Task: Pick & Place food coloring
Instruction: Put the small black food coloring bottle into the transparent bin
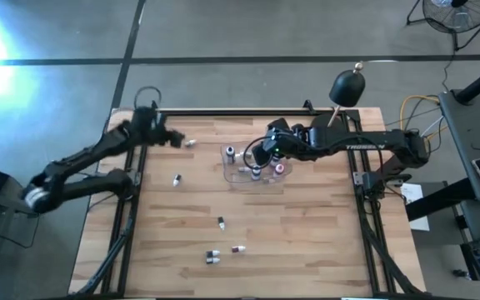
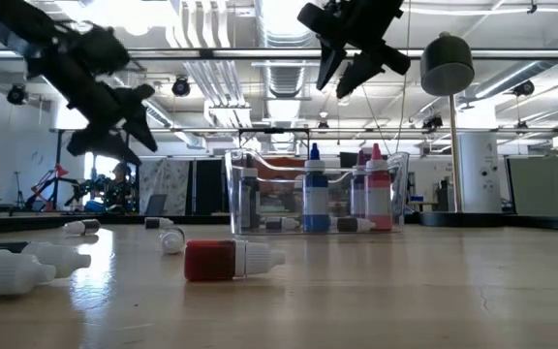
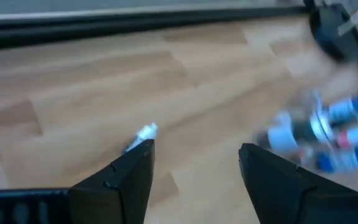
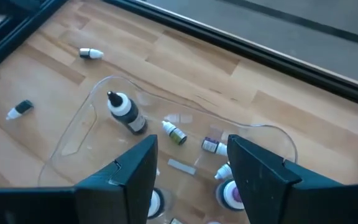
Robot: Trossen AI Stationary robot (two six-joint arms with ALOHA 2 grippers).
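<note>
Closest to the low camera, a red-bodied bottle [image 2: 223,260] lies on its side on the wooden table [image 1: 307,250], with dark-bodied ones [image 2: 8,268] toppled beside it. More food coloring is scattered over the table, while several bottles already sit in the clear tub [image 1: 255,172], some upright and some lying down. The left gripper [image 1: 170,138] hangs near the far left edge with its fingers spread and nothing between them, just beside a small white-capped bottle [image 1: 190,143], which seems the likely next pick, though the blurred left wrist view makes alignment hard to judge. To take it cleanly, the fingers should straddle the bottle across its narrow body, not along its length, and come low before closing, since a round bottle on its side will roll if nudged. The right gripper [image 1: 259,155] hovers above the tub, likewise parted and empty. The black dome lamp [image 1: 347,86] stands beyond the tub.
</note>
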